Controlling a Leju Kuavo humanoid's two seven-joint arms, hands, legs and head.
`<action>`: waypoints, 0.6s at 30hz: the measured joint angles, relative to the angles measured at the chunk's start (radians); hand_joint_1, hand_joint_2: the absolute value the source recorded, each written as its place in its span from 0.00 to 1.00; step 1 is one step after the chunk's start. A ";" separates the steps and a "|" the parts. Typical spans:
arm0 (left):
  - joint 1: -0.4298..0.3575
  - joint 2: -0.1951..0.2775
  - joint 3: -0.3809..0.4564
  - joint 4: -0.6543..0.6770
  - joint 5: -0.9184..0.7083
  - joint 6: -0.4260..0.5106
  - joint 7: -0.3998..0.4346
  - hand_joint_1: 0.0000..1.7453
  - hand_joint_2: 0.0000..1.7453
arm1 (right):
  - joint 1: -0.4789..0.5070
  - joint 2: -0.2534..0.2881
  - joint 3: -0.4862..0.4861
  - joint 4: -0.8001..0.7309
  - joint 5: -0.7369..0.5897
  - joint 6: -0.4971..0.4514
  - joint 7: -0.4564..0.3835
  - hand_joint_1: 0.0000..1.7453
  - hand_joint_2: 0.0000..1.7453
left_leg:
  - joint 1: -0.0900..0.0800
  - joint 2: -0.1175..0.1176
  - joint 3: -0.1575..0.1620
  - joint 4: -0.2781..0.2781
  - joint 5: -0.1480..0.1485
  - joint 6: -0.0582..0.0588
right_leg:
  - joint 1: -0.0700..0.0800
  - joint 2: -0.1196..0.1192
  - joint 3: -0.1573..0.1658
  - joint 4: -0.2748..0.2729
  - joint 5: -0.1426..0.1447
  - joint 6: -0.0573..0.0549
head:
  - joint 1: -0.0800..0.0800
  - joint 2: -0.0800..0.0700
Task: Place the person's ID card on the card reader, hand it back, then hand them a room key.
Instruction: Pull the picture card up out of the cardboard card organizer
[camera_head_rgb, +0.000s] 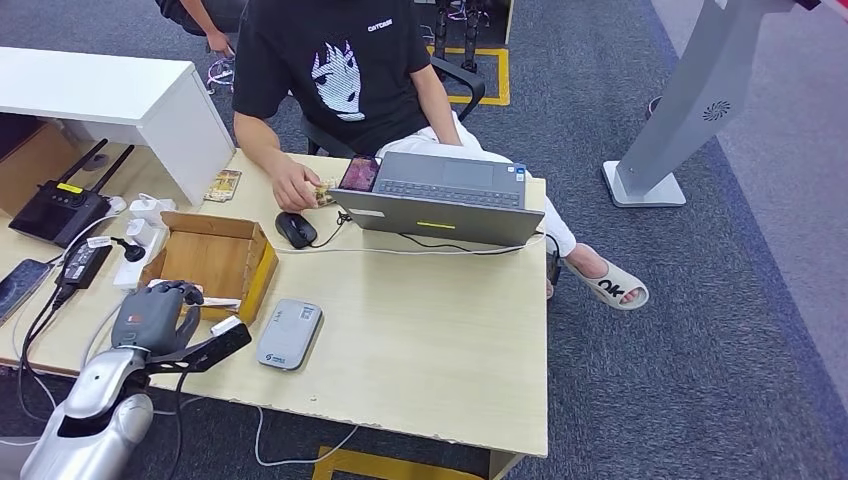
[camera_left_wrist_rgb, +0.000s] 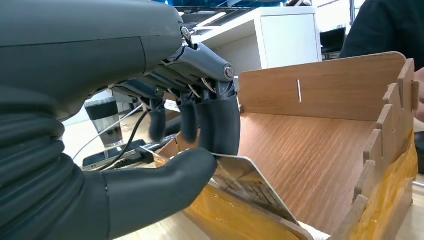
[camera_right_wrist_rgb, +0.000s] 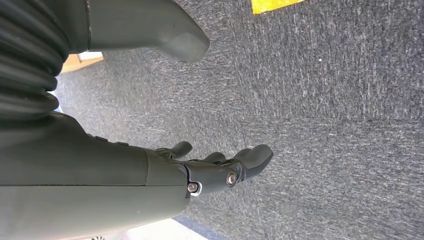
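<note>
left hand (camera_left_wrist_rgb: 200, 150) pinches a thin glossy card (camera_left_wrist_rgb: 245, 182) at the plywood box (camera_left_wrist_rgb: 320, 145) rim; right hand (camera_right_wrist_rgb: 220, 170) hangs loosely spread.

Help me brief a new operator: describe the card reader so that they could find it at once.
On the light wooden desk, look at the near half, just right of the open wooden box that the left hand reaches into. The card reader lies flat there: a light grey slab with rounded corners, paler and flatter than the black mouse farther back.
</note>
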 joint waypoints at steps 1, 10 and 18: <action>-0.001 0.000 -0.001 0.002 0.001 0.000 0.002 1.00 1.00 | 0.000 0.000 0.000 0.000 0.001 0.000 0.000 0.00 1.00 | 0.000 0.000 0.000 0.000 0.000 0.000 | 0.000 0.000 0.000 0.000 0.000 0.000 | 0.000 0.000; -0.011 -0.003 -0.008 0.026 -0.005 0.026 0.014 0.99 1.00 | 0.000 0.000 0.002 0.000 0.008 0.006 0.000 0.00 1.00 | 0.000 0.000 0.000 0.000 0.000 0.000 | 0.000 0.000 0.000 0.000 0.000 0.000 | 0.000 0.000; -0.012 -0.003 -0.008 0.057 -0.023 0.075 0.015 1.00 1.00 | 0.000 0.000 0.002 0.000 0.010 0.015 0.006 0.00 1.00 | 0.000 0.000 0.000 0.000 0.000 0.000 | 0.000 0.000 0.000 0.000 0.000 0.000 | 0.000 0.000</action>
